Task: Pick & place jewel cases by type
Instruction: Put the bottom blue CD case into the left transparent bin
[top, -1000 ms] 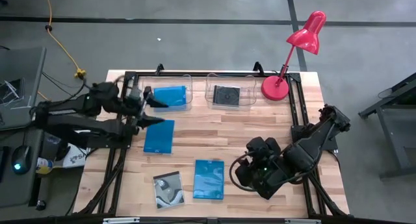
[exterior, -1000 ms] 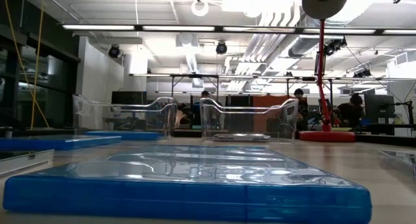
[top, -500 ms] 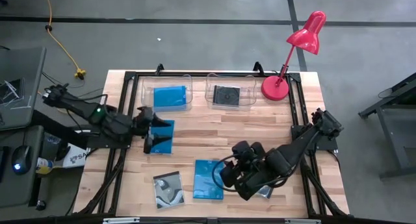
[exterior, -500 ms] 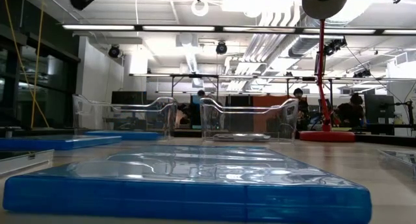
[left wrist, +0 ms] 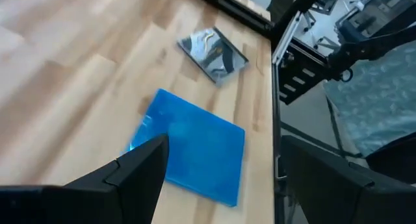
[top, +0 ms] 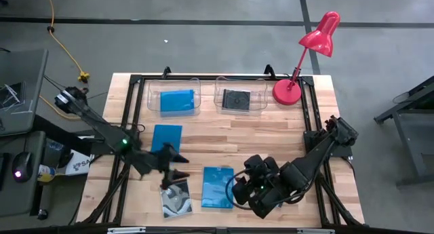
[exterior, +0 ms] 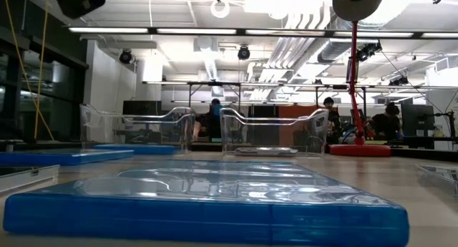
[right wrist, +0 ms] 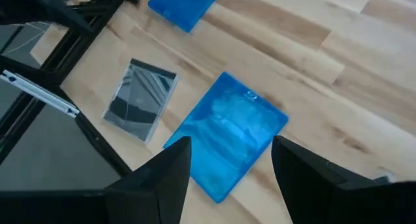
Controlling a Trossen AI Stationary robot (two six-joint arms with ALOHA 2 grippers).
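The table (top: pixel 271 125) has two clear tubs at the far edge. The left tub (top: pixel 174 98) holds one blue case (top: pixel 178 100). The right tub (top: pixel 239 98) holds one black case (top: pixel 237 99). A red lamp (top: pixel 305 57) stands beside the right tub.

Some cases lie out on the wood and are not sorted yet. One loose blue case (top: pixel 166 140) lies in front of the left tub. Another blue case (top: pixel 218 186) lies near the front edge. A silvery square case (top: pixel 175 197) lies just beside it. A sixth case can be seen only in part; the right arm may be hiding the rest.

The left gripper (top: pixel 178 167) hangs high up near the silvery square case. Its fingers (left wrist: pixel 140 169) are spread wide and hold nothing. The right gripper (top: pixel 237 190) is over the edge of the front blue case. Its fingers (right wrist: pixel 162 175) are apart, and nothing is between them.

This looks like the reaching step, with each arm going for a new case. The sorting looks about one third done.

Next, each gripper needs to come down low and flat. The cases are thin, so the fingers must catch an edge. The blue case should go in the left tub. The silvery square case should go in the right tub with the black one.
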